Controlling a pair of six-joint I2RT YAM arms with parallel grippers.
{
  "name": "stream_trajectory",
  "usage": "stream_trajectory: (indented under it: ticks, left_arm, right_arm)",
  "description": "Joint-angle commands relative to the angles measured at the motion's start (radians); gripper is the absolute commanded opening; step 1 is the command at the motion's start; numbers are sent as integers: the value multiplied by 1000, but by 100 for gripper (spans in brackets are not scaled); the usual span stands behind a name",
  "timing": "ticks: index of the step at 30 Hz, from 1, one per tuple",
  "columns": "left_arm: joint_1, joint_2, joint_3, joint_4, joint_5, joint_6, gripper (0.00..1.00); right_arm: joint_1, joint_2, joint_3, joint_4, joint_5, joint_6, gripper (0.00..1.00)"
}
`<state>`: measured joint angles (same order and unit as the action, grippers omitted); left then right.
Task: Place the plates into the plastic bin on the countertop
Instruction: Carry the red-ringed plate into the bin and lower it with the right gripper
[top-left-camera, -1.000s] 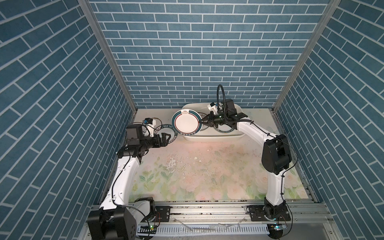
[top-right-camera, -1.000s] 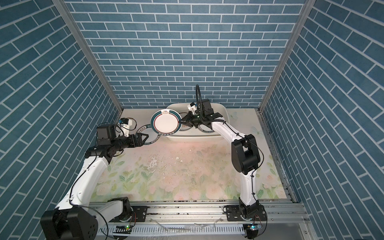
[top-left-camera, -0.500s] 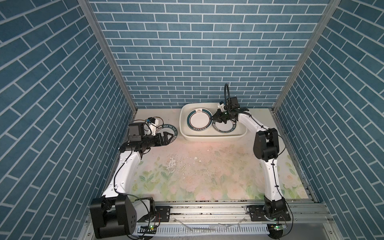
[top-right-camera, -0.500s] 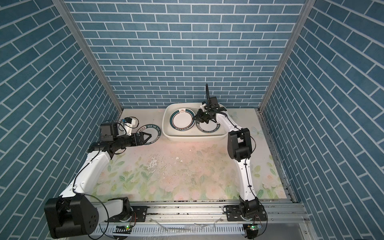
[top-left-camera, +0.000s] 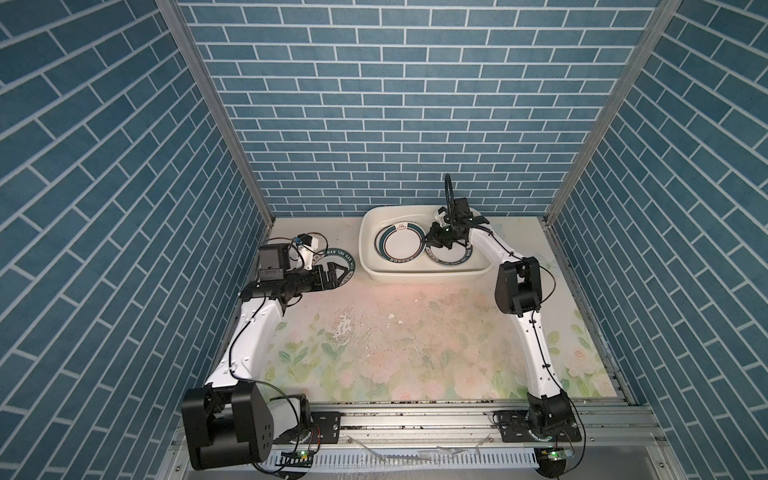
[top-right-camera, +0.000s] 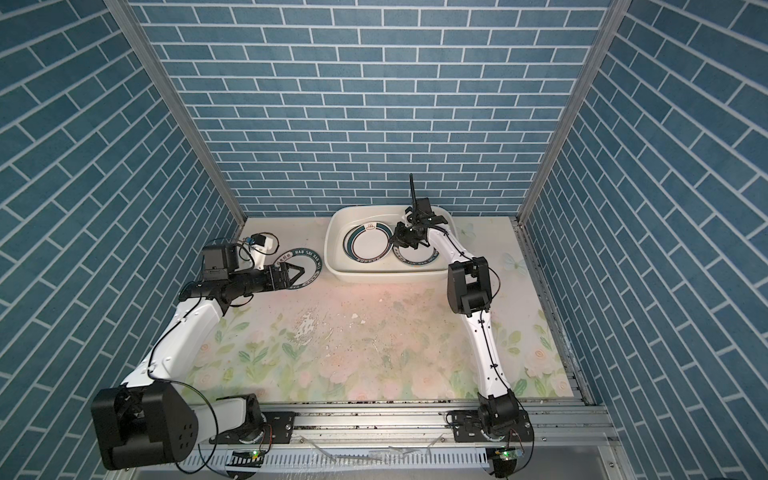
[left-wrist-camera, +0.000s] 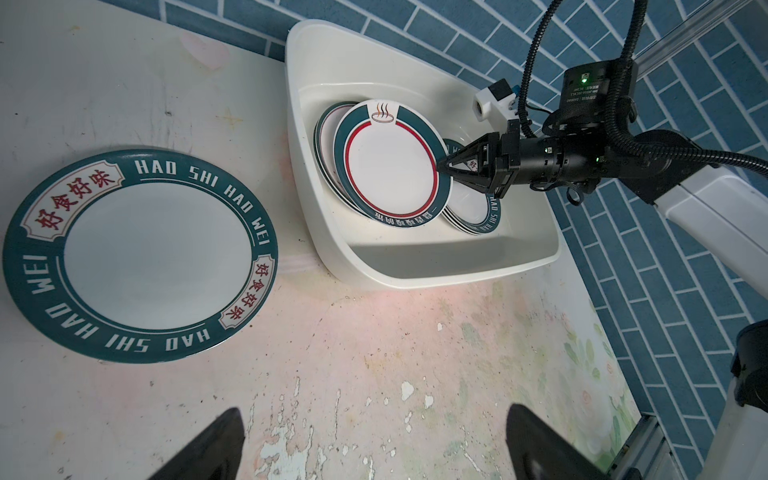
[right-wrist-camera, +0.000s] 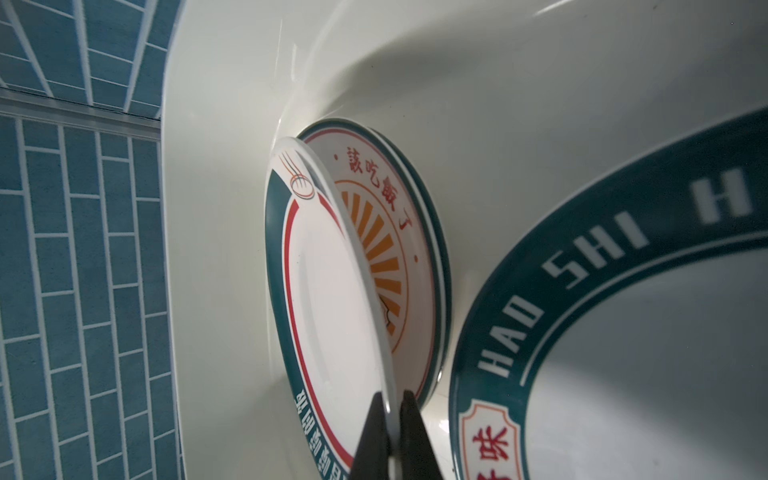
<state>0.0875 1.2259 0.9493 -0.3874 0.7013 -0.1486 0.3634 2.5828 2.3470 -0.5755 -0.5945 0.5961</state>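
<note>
Blue brick walls (top-left-camera: 374, 104) enclose the floral countertop (top-left-camera: 415, 340). From lower right, the right arm (top-left-camera: 534, 336) bends up to the plastic bin (top-left-camera: 424, 277) at upper centre; the right gripper (right-wrist-camera: 390, 409) pinches the rim of a red-ringed plate (top-left-camera: 399, 248), tilted inside. At left, the left gripper (top-left-camera: 340, 273) gapes empty beside a lettered plate (left-wrist-camera: 141, 253) on the countertop.

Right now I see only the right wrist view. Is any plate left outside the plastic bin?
Observer: Yes. One lettered teal-rimmed plate lies flat on the countertop, beside the plastic bin.
Operator: Does the left end effector hold it?
Observer: No. The left end effector is open, near that plate, not touching it.
Operator: Are the two arms close?
Observer: No. The right end effector, shut on the red-ringed plate, is inside the bin, well apart.
</note>
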Motion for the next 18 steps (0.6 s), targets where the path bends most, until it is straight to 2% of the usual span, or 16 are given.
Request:
stream_trajectory:
  ticks: [1, 5, 18]
  left_arm:
    - [4, 12, 25, -1, 10, 6, 100]
    - [5, 12, 23, -2, 7, 9, 100]
    - [5, 5, 13, 7, 6, 8, 100]
  right_arm:
    - [-4, 19, 33, 8, 13, -22, 0]
    - [-4, 29, 32, 34, 10, -4, 0]
    - [4, 71, 60, 67, 13, 45, 15]
